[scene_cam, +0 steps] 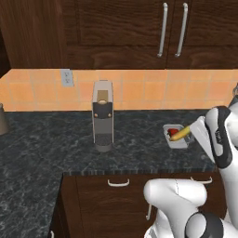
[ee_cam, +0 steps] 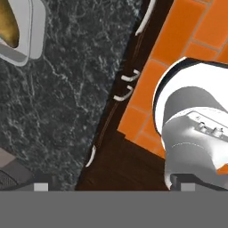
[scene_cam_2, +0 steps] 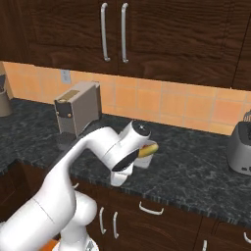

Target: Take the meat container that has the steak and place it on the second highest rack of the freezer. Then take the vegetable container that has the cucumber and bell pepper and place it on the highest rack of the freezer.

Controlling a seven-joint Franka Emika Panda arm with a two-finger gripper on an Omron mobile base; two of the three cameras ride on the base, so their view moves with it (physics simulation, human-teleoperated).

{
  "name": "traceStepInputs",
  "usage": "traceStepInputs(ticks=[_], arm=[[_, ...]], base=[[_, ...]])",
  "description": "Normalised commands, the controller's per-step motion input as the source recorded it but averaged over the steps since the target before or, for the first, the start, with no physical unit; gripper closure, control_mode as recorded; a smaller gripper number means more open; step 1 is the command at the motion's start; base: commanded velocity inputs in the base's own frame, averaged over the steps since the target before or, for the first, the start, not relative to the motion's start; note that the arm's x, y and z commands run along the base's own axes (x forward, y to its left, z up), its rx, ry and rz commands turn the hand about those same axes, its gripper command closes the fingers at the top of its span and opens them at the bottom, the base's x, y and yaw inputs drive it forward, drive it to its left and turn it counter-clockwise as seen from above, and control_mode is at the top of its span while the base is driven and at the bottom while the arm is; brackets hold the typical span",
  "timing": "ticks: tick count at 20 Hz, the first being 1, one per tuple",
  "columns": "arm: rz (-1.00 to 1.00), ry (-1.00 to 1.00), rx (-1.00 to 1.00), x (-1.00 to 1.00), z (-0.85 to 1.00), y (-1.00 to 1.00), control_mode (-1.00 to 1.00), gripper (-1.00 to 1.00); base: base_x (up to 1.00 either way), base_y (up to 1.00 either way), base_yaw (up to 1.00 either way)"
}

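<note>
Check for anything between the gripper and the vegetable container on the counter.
Nothing visible blocks it. The vegetable container sits alone on the dark counter, the coffee machine well off to its side. In the hand view only bare counter lies between the tray and the camera.

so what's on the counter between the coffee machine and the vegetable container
Nothing: in the left base view only bare dark stone counter lies between the coffee machine and the vegetable container.
</note>
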Motion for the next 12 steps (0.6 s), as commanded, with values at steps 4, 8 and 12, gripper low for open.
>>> traceStepInputs(ticks=[4,8,12], arm=[[0.00,0.00,0.01,0.62,-0.27,-0.43,-1.00,-1.00],[0.00,0.00,0.00,0.69,-0.48,-0.21,-1.00,-1.00],[0.00,0.00,0.00,0.78,-0.55,-0.02,-1.00,-1.00]], base=[[0.00,0.00,0.00],[0.00,0.00,0.00],[0.00,0.00,0.00]])
